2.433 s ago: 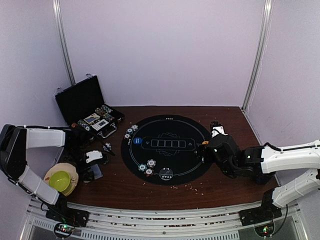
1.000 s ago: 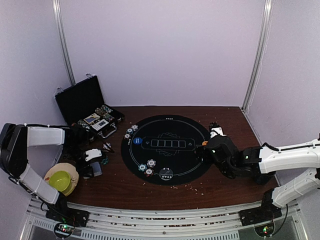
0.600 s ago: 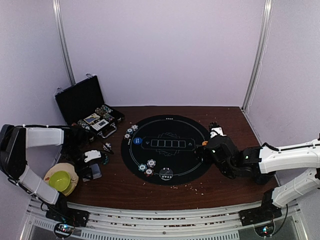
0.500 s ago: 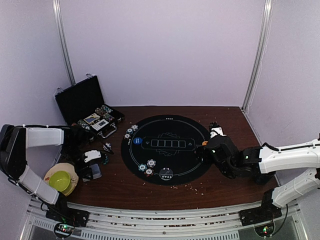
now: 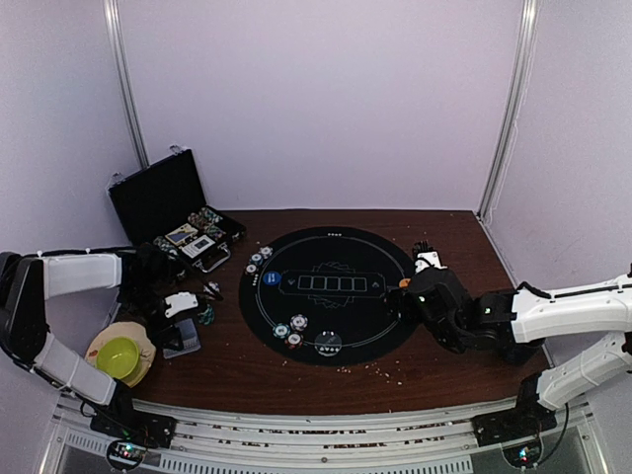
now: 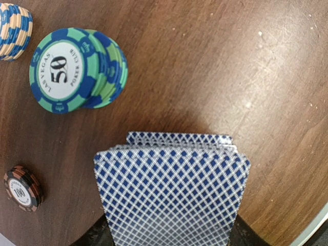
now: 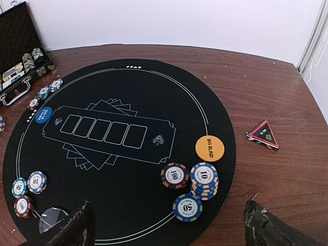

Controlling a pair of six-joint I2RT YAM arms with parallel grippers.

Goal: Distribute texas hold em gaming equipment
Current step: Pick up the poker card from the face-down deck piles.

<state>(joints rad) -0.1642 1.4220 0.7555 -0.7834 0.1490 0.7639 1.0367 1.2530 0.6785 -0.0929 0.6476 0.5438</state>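
Left gripper (image 5: 186, 318) seems clamped on the playing cards (image 6: 171, 197), their long axis running down-frame into its grasp; the mat (image 5: 341, 252) lies mid-table; right gripper (image 7: 168, 212) gapes wide, empty

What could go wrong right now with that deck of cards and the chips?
1. The playing cards in the left gripper look splayed at the top edge; some could slip out and scatter.
2. The green chip stack close beside them leans; swinging the cards might topple it.
3. The open right gripper hangs near the chip stacks by the orange disc and could nudge them.
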